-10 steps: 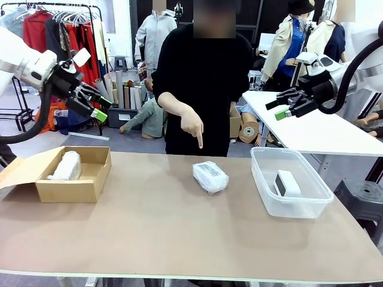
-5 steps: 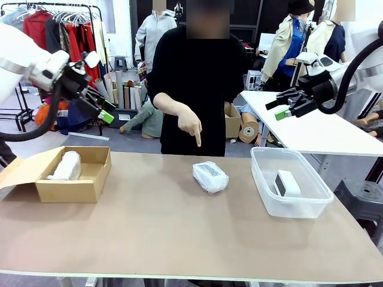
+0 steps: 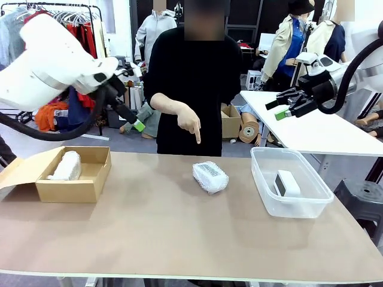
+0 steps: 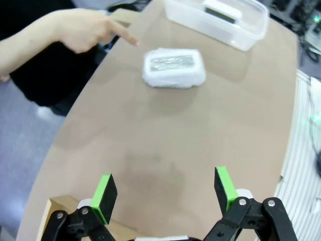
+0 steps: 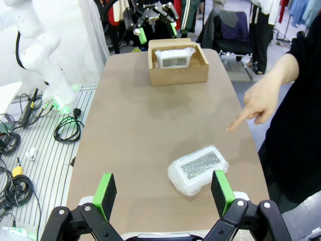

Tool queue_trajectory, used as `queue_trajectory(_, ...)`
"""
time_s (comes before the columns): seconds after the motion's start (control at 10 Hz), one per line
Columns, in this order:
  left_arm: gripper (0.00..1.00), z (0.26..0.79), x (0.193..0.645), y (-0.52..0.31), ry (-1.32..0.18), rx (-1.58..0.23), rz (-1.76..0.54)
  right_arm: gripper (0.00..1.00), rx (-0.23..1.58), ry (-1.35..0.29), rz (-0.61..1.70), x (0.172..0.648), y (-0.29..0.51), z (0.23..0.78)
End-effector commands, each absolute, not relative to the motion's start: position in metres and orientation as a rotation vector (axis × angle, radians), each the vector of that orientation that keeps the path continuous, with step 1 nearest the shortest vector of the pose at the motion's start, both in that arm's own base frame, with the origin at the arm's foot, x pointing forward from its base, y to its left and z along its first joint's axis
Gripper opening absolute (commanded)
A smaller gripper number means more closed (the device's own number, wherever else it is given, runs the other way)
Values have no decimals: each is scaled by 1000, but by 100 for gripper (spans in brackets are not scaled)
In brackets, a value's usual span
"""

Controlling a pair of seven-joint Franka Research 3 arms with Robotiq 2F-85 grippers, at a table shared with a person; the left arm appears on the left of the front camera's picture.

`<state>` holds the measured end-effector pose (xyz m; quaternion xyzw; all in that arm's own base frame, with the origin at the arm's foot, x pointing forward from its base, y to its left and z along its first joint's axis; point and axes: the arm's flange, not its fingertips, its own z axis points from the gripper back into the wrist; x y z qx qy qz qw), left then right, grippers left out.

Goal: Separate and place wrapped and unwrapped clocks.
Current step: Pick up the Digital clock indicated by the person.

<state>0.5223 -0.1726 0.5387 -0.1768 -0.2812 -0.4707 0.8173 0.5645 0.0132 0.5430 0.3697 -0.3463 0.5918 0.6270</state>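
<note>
Left gripper (image 4: 165, 188) and right gripper (image 3: 276, 109) both wide open, empty, above the counter (image 3: 149, 239); squat wrapped clock (image 3: 210, 177) lies mid-counter under the person's pointing hand (image 3: 190, 122), so drop square over it, straddle its narrow sides, squeeze gently.

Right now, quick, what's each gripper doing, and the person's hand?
Left gripper: open, empty.
Right gripper: open, empty.
Person's hand: holding nothing, pointing down toward the squat wrapped clock.
</note>
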Motion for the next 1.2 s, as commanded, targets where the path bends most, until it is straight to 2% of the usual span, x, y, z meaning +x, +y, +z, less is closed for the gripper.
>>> queue_trajectory(0.0, 100, 535, 525, -186, -589, -293, -923, 100, 842, -795, 1359, 564, 13, 544)
queue_trajectory(0.2, 100, 527, 528, -206, -527, -305, -954, 100, 842, -795, 1359, 564, 13, 544)
queue_trajectory(0.3, 100, 526, 523, -203, -467, -379, -1131, 100, 842, -795, 1359, 564, 13, 544)
queue_trajectory(0.4, 100, 526, 525, -200, -575, -297, -939, 100, 842, -795, 1359, 564, 13, 544)
queue_trajectory(0.8, 100, 526, 525, -200, -575, -297, -939, 100, 842, -795, 1359, 564, 13, 544)
queue_trajectory(0.9, 100, 527, 528, -202, -567, -300, -960, 100, 842, -795, 1359, 564, 13, 544)
queue_trajectory(1.1, 100, 522, 532, -240, -448, -205, -782, 100, 842, -795, 1359, 564, 13, 544)
